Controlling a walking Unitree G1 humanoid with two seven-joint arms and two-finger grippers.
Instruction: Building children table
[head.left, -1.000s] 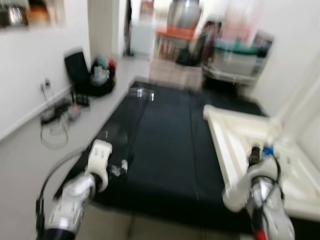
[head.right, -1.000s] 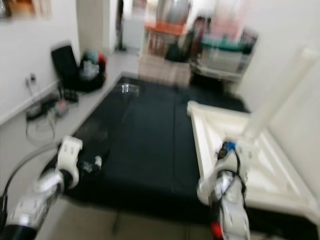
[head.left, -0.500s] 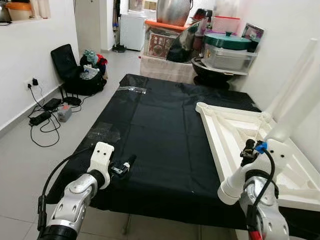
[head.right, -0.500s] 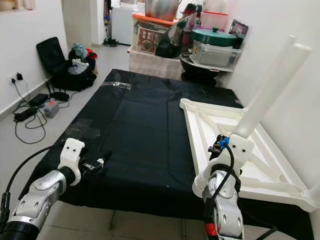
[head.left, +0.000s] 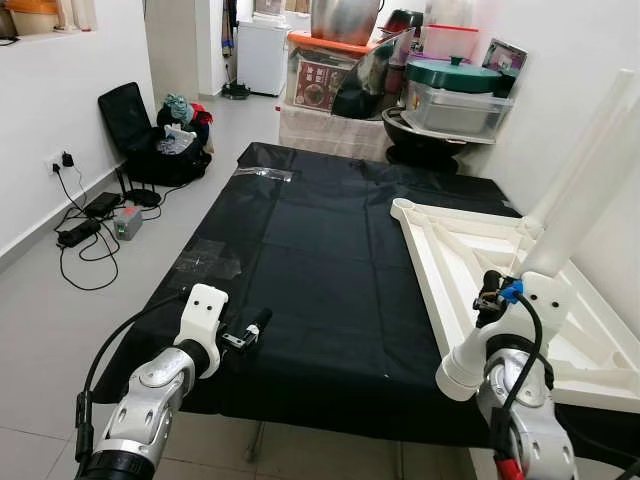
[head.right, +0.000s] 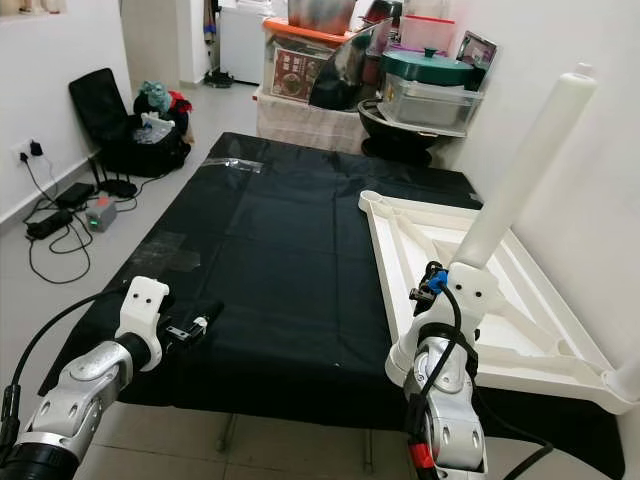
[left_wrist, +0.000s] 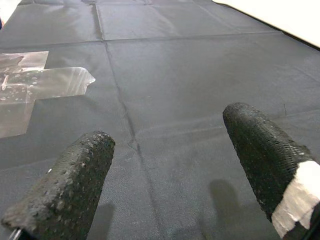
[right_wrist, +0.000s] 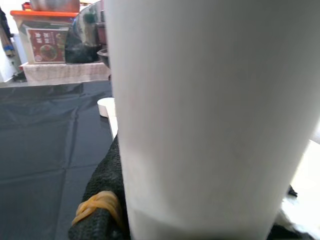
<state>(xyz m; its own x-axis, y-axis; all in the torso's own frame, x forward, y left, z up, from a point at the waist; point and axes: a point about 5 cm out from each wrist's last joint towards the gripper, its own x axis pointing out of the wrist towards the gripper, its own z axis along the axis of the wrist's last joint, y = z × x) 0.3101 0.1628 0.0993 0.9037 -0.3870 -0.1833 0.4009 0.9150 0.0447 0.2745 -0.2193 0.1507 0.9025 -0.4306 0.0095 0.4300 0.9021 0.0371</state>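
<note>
Black-covered counter (head.left: 330, 270) carries the upturned white tabletop (head.left: 470, 260) on robot's right. View steadier than a second ago (camera settled). Right gripper (head.right: 432, 285) jaws clamp the white leg (head.right: 520, 170), raised upright. Left gripper (head.left: 250, 332) jaws open, empty.

Black sheet (head.left: 320, 260): broad middle and left lay bare, passable, with only flat tape patches (head.left: 208, 262) near the left edge. Right side was taken up by the upturned white tabletop (head.right: 480, 300) and its upright leg (head.right: 520, 175). Far end was blocked by stacked boxes and tubs (head.left: 400, 85).
</note>
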